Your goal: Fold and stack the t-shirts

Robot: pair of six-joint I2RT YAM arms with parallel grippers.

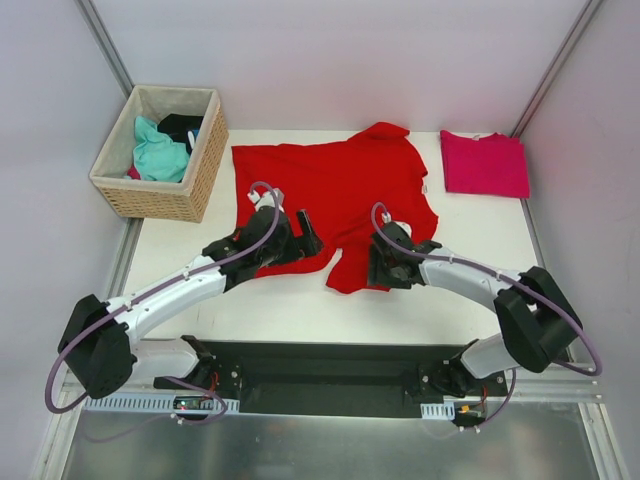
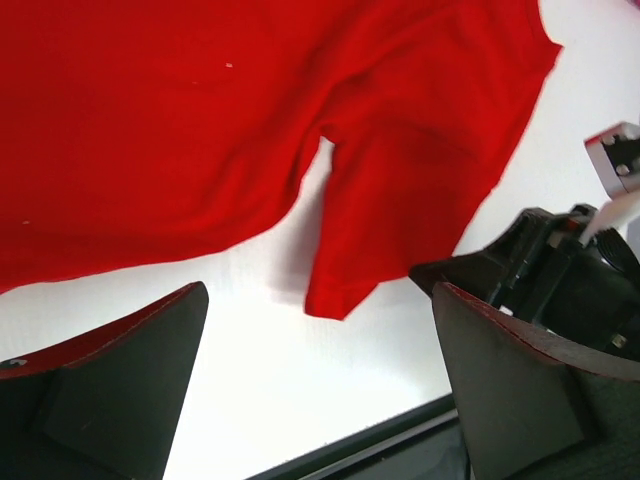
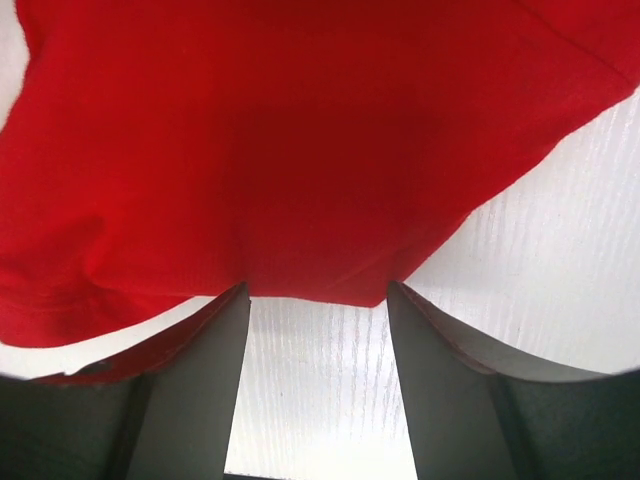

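The large red t-shirt (image 1: 335, 190) lies spread out and rumpled in the middle of the table, with its near hem bunched. The magenta-pink t-shirt (image 1: 484, 163) lies folded at the back right. My left gripper (image 1: 297, 238) is open over the red shirt's near left edge. In the left wrist view its jaws stand wide apart (image 2: 320, 292) over bare table, just short of a hanging corner of the red shirt (image 2: 330, 290). My right gripper (image 1: 373, 263) is open at the near hem. In the right wrist view (image 3: 317, 292) the red cloth edge (image 3: 320, 200) lies at the fingertips, ungripped.
A woven wicker basket (image 1: 190, 180) stands at the back left with teal and dark clothes in it. A black mounting plate (image 1: 330, 375) runs along the near table edge. Grey walls close in the table on three sides. The right arm's gripper shows at the right of the left wrist view (image 2: 570, 270).
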